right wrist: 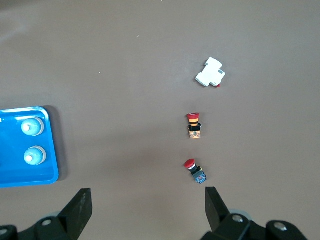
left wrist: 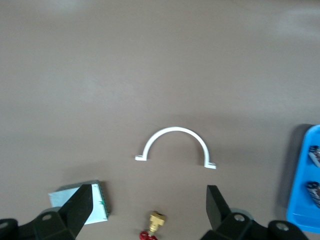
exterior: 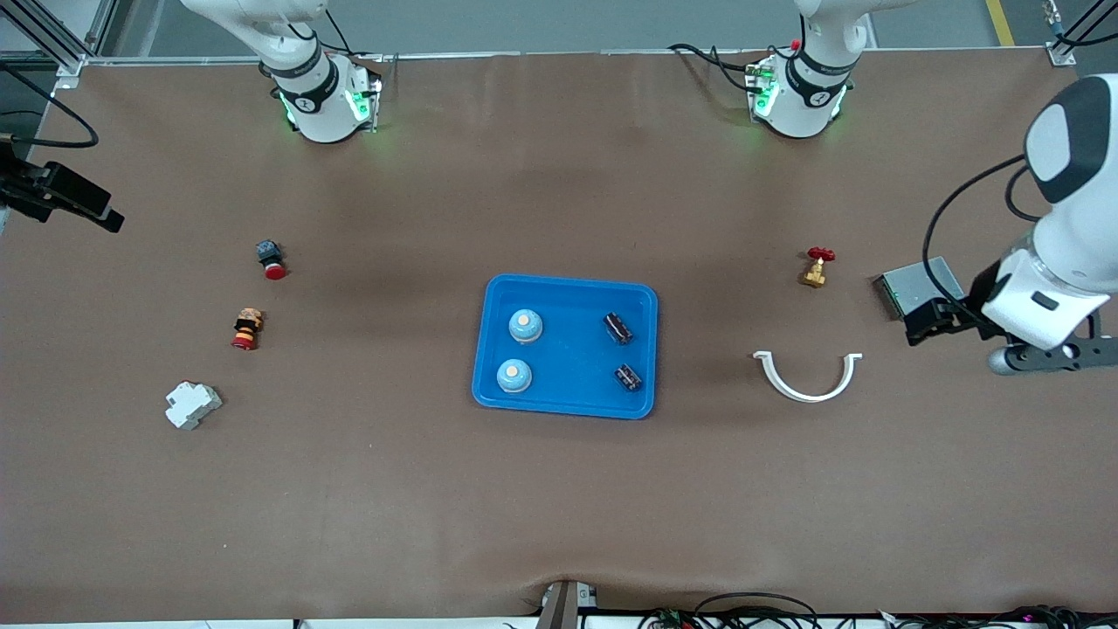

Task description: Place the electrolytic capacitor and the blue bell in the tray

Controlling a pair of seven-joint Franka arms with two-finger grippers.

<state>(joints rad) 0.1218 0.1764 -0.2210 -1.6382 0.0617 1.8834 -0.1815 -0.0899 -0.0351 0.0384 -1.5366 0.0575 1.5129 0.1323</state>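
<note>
The bright blue tray [exterior: 568, 351] lies at the table's middle. In it stand two blue bells [exterior: 525, 325] [exterior: 514, 376] on the side toward the right arm, and two dark electrolytic capacitors [exterior: 618, 328] [exterior: 628, 377] lie on the side toward the left arm. My left gripper [left wrist: 150, 189] is open and empty, up in the air by the grey plate [exterior: 904, 288] at the left arm's end. My right gripper [right wrist: 148, 190] is open and empty over bare table at the right arm's end. The right wrist view shows the tray's edge [right wrist: 15, 170] and both bells [right wrist: 32, 126].
Toward the left arm's end lie a white half-ring clamp [exterior: 808, 377] and a brass valve with a red handle [exterior: 817, 266]. Toward the right arm's end lie two red-capped push buttons [exterior: 271, 259] [exterior: 247, 329] and a white breaker block [exterior: 193, 405].
</note>
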